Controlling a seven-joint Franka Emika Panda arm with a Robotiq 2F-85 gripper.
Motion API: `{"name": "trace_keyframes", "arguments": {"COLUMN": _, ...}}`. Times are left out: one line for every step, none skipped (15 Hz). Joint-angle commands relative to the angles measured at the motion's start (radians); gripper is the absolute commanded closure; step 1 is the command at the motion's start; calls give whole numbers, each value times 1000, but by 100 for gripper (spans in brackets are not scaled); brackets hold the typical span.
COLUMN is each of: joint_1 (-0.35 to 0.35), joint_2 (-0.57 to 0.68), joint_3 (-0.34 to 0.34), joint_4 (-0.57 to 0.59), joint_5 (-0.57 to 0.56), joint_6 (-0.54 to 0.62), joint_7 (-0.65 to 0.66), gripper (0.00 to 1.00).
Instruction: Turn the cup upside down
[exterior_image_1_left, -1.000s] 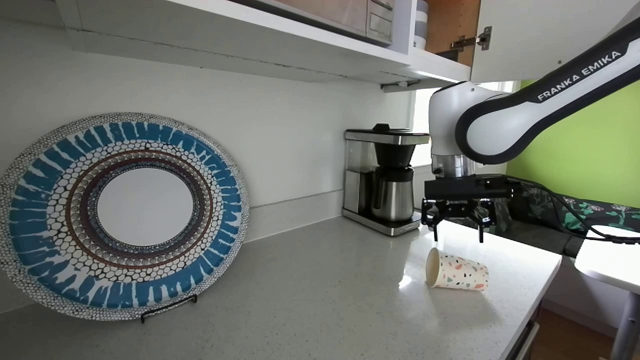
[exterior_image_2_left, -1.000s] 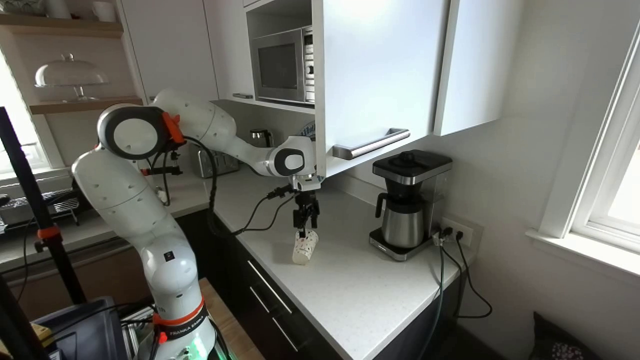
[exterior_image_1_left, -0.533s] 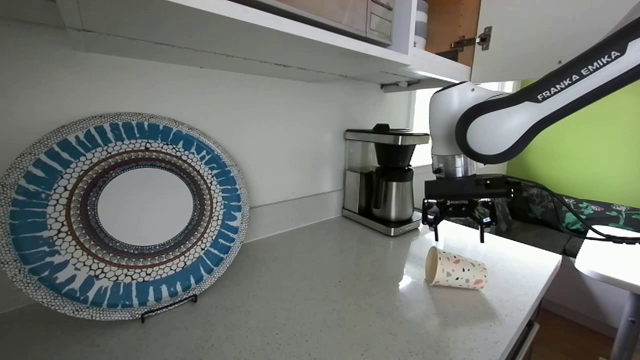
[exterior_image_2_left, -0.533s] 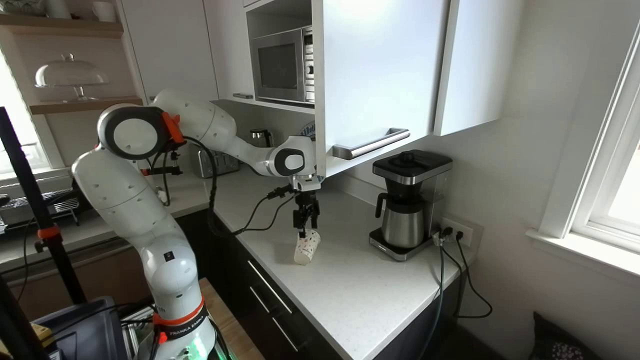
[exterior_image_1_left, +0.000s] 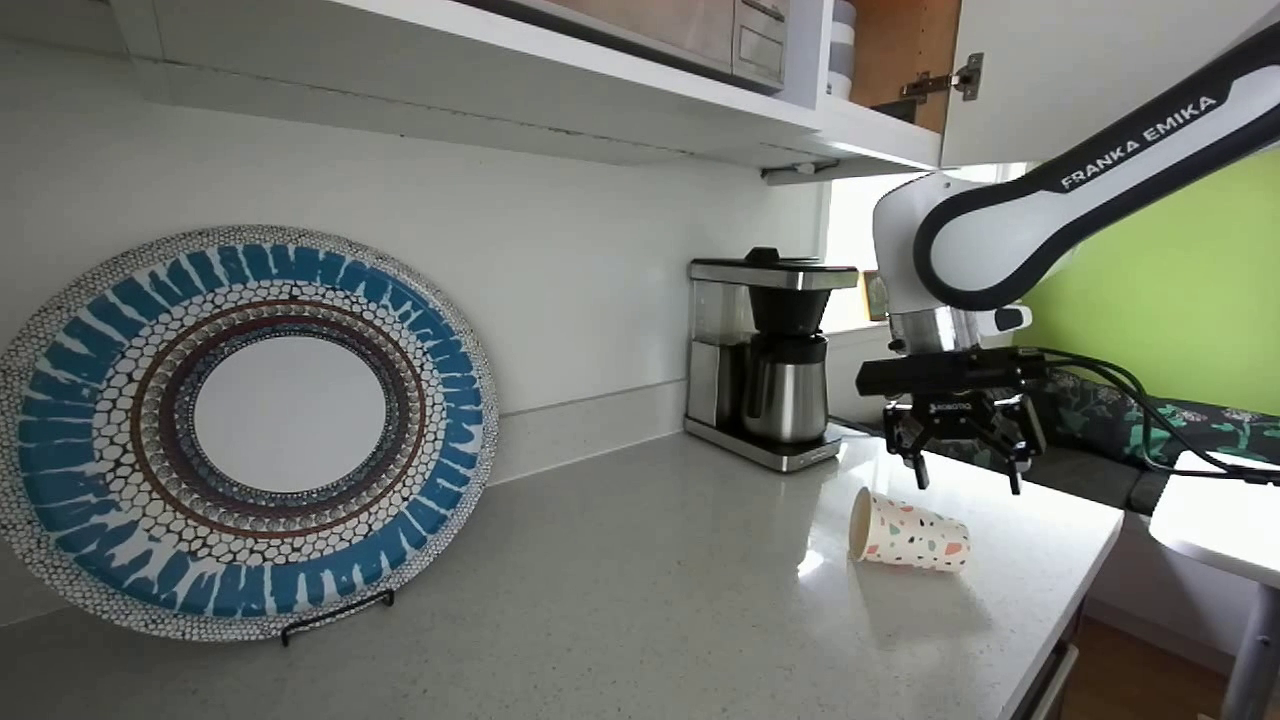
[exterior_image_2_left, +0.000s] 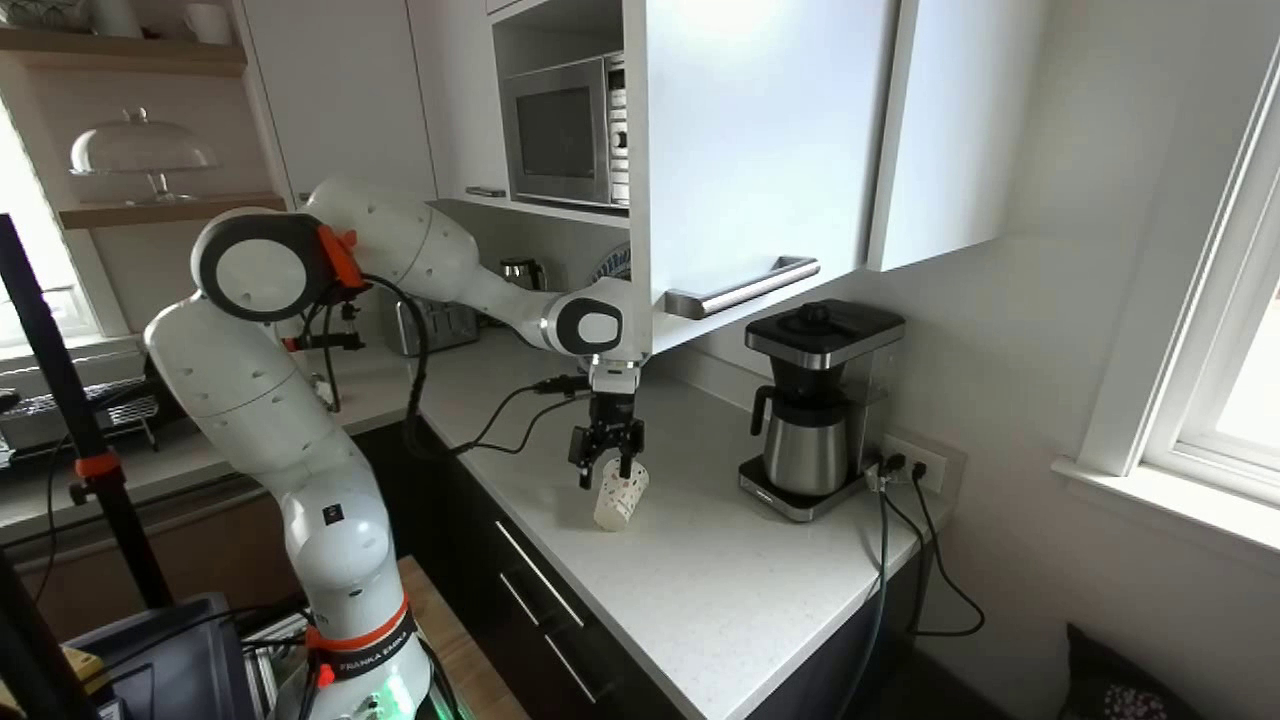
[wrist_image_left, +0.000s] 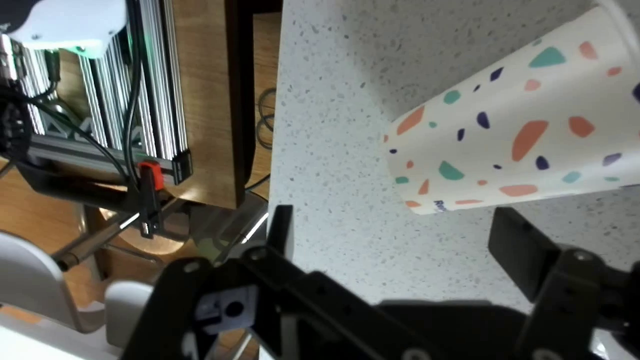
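the cup (exterior_image_2_left: 621, 498) lies on its side near the counter's (exterior_image_2_left: 690, 610) front edge; should the gripper (exterior_image_1_left: 968, 486), fingers spread, descend off-centre, it could roll the cup (likely light) off.

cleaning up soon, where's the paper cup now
In an exterior view, right of centre, the paper cup lies on its side on the counter, near the open jaws and to the lower right of the coffee maker.
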Motion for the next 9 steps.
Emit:
{"name": "trace_keyframes", "arguments": {"joint_1": -12, "joint_2": 0, "joint_3": -17, "joint_4": -8, "joint_5": 89, "joint_6": 1, "joint_7": 116, "gripper": 0}}
{"name": "trace_keyframes", "arguments": {"joint_1": -15, "joint_2": 2, "joint_3": -19, "joint_4": -15, "joint_5": 105, "joint_6": 17, "joint_7": 153, "gripper": 0}}
{"name": "trace_keyframes", "arguments": {"joint_1": -18, "joint_2": -3, "joint_3": -21, "joint_4": -25, "joint_5": 116, "joint_6": 34, "joint_7": 183, "gripper": 0}}
{"name": "trace_keyframes", "arguments": {"joint_1": -21, "joint_2": -4, "joint_3": -25, "joint_4": -34, "joint_5": 122, "joint_6": 52, "joint_7": 210, "gripper": 0}}
{"name": "trace_keyframes", "arguments": {"joint_1": -27, "joint_2": -12, "joint_3": -27, "joint_4": -45, "joint_5": 118, "joint_6": 73, "joint_7": 238, "gripper": 0}}
{"name": "trace_keyframes", "arguments": {"joint_1": -31, "joint_2": -12, "joint_3": -30, "joint_4": -54, "joint_5": 114, "joint_6": 88, "joint_7": 263, "gripper": 0}}
{"name": "trace_keyframes", "arguments": {"joint_1": -36, "joint_2": -9, "joint_3": -33, "joint_4": -61, "joint_5": 111, "joint_6": 98, "joint_7": 287, "gripper": 0}}
{"name": "trace_keyframes", "arguments": {"joint_1": -38, "joint_2": -8, "joint_3": -38, "joint_4": -69, "joint_5": 117, "joint_6": 110, "joint_7": 305, "gripper": 0}}
{"name": "trace_keyframes", "arguments": {"joint_1": -39, "joint_2": -6, "joint_3": -39, "joint_4": -78, "joint_5": 115, "joint_6": 124, "joint_7": 321, "gripper": 0}}
